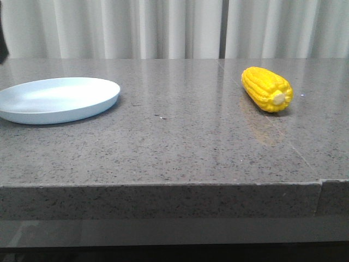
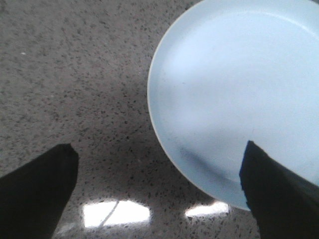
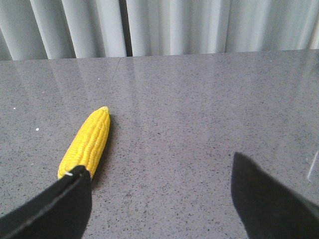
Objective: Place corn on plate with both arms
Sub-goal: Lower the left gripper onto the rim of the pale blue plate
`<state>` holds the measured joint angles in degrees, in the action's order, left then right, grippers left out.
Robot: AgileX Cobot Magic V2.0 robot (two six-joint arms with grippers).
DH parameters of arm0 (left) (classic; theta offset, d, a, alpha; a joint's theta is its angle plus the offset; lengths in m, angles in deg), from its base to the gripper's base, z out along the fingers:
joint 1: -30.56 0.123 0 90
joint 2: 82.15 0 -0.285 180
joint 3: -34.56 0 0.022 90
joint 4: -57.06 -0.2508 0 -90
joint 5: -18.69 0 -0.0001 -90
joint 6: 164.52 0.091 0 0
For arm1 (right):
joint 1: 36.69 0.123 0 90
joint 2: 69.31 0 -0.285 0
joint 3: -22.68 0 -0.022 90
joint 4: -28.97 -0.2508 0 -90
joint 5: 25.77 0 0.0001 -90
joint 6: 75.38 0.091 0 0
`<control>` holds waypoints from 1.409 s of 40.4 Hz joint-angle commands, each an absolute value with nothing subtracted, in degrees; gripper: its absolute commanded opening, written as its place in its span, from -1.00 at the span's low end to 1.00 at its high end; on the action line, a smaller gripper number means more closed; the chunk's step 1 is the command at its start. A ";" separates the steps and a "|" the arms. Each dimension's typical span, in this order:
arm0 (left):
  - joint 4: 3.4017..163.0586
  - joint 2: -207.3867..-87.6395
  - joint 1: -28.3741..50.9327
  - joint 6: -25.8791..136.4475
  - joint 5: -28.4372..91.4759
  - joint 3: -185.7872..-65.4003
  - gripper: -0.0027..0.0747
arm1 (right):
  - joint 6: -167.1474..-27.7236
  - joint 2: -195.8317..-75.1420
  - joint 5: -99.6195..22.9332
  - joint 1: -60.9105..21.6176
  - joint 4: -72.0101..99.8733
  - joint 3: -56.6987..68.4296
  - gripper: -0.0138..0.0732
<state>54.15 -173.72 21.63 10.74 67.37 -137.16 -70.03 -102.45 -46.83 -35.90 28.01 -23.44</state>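
Corn (image 3: 87, 142) lies on the grey speckled surface (image 3: 199, 124), ahead of my right claw (image 3: 162, 199) and off toward one finger (image 3: 60, 209), whose tip hides the cob's near end; whether they touch I cannot tell. Right claw spread wide, nothing between the fingers. Left claw (image 2: 159, 189) also wide and holding nothing, hanging over the edge of the plate (image 2: 234, 89); one finger (image 2: 279, 199) sits over the rim, the other over bare surface. Plate holds nothing and lies well apart from the corn. Pale curtains (image 3: 164, 25) hang behind the surface.
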 commanded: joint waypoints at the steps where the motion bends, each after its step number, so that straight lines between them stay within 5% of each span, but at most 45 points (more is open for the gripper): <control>1: 55.05 -177.49 21.10 10.79 68.76 -142.29 0.67 | -70.29 -103.14 -42.36 -36.16 28.45 -21.45 0.70; 21: 56.44 -188.44 21.10 10.79 71.50 -147.11 0.58 | -70.29 -103.14 -42.36 -36.16 28.45 -21.45 0.70; 37: 56.48 -188.44 21.10 10.79 70.69 -147.19 -0.99 | -70.29 -103.14 -42.36 -36.16 28.45 -21.45 0.70; 57: 63.80 -187.44 16.24 11.30 73.19 -161.69 -0.98 | -70.29 -103.14 -42.36 -36.16 28.45 -21.45 0.70</control>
